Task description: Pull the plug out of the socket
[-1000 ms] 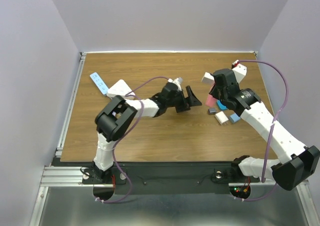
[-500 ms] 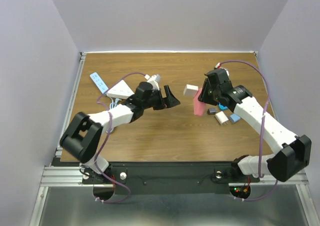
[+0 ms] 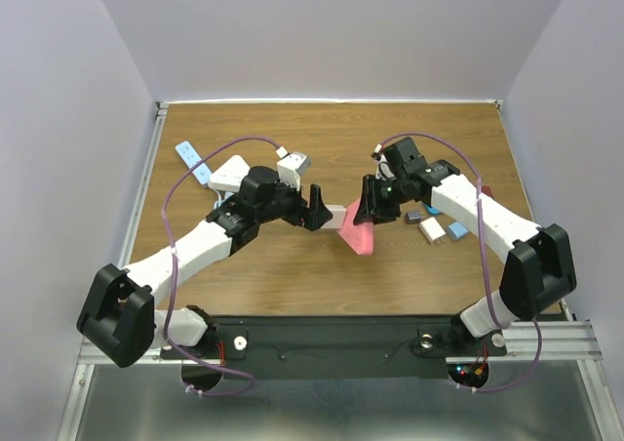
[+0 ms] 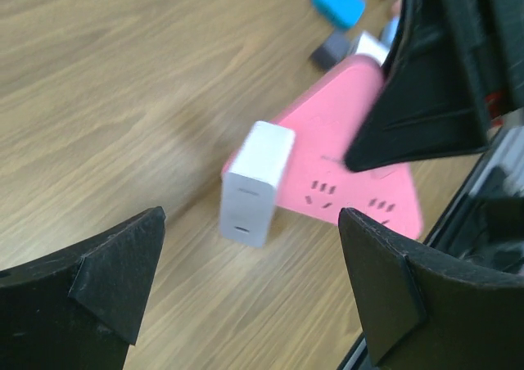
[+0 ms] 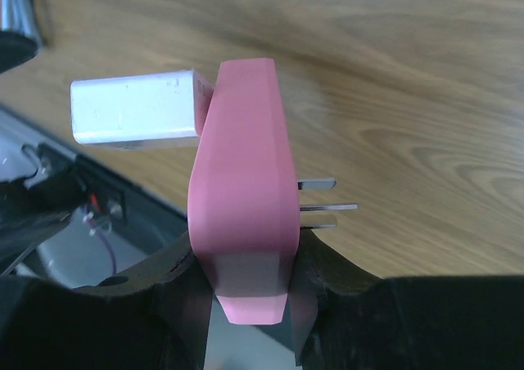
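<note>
While right fingers clamp the pink socket, left fingers gape near its plug.

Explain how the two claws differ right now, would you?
The left gripper stands wide open; the right gripper is clamped on the pink socket. The left gripper holds nothing, its fingers aimed at the white plug without touching it; the right gripper holds the socket with that plug stuck in it. Shared: both are black, two-fingered, and face each other.
</note>
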Available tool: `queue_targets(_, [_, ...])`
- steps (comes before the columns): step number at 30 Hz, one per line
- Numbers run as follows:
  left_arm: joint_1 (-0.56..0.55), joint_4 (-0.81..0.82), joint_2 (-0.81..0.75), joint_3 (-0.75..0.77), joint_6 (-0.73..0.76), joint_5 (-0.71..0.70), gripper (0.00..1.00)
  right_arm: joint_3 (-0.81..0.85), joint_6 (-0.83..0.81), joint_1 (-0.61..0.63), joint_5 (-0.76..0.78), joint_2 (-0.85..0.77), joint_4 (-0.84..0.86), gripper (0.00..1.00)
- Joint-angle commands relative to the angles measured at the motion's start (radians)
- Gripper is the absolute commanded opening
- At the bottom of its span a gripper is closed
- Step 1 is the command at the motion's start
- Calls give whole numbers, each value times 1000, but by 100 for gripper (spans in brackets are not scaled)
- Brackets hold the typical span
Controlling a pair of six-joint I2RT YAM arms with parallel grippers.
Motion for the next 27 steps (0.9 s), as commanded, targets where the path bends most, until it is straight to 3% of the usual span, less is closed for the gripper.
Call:
queue_targets(1, [-5,-121,-61,-11,177,-8,98,76,-35,-6,-209,-4,31,1])
queue_targets(6, [-8,-164,-106,-35,242,-44,98,100,-36,-6,-299,18,26,0])
queue_targets(13, [-25,-83,-132,-66,168,-7,96,106,-47,-5,-396,42,25,0])
queue_targets(16, [-82,-43,-98,-48,147,-28,95,103,-53,-5,-410,54,23,0])
queue_targets(21, [-150,-44,23,23,135,-65,74,114,-61,-6,-424,51,25,0])
queue_targets(27, [-151,-64,42,40,147,-100,43,102,-61,-5,-390,47,25,0])
